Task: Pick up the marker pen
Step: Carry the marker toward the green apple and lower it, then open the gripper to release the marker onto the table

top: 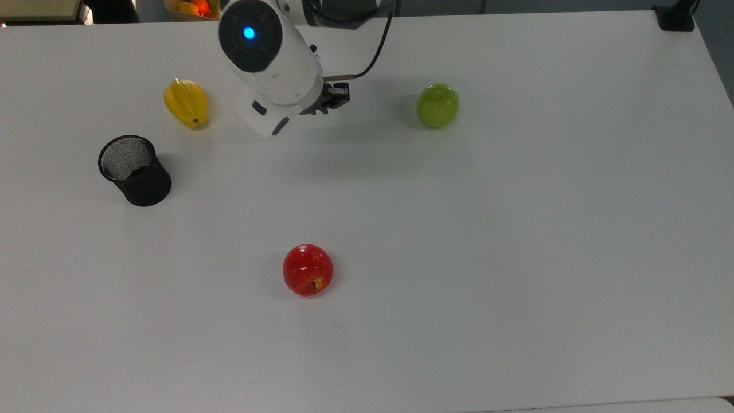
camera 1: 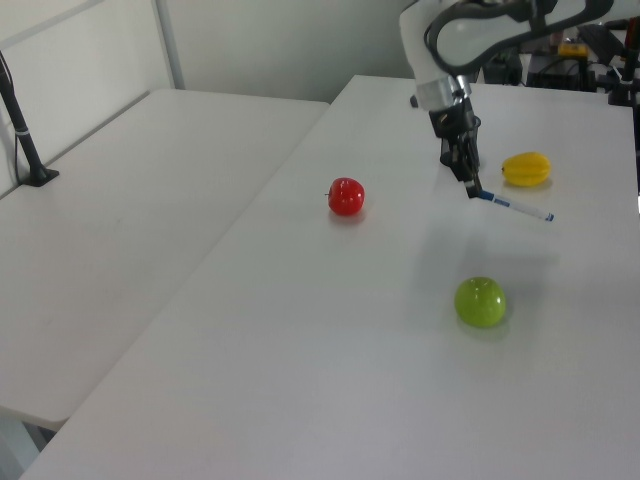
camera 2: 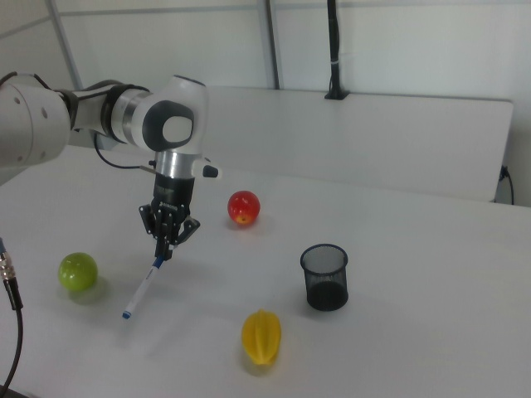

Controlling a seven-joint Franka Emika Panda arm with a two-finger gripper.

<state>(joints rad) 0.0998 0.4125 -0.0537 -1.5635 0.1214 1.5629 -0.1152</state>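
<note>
Right view, near to far: yellow star fruit (camera 2: pixel 261 336) nearest the camera; black mesh cup (camera 2: pixel 324 276) at its 1 o'clock; green apple (camera 2: pixel 78 271) at its 10 o'clock. Gripper (camera 2: pixel 168 244), fingers pinched on the blue-capped end of the marker pen (camera 2: pixel 143 290), carries it clear of the white table (camera 2: pixel 398 282); the barrel slants away to the gripper's 7 o'clock, between green apple and star fruit. Farthest, the red apple (camera 2: pixel 244 207) sits at the gripper's 2 o'clock.
</note>
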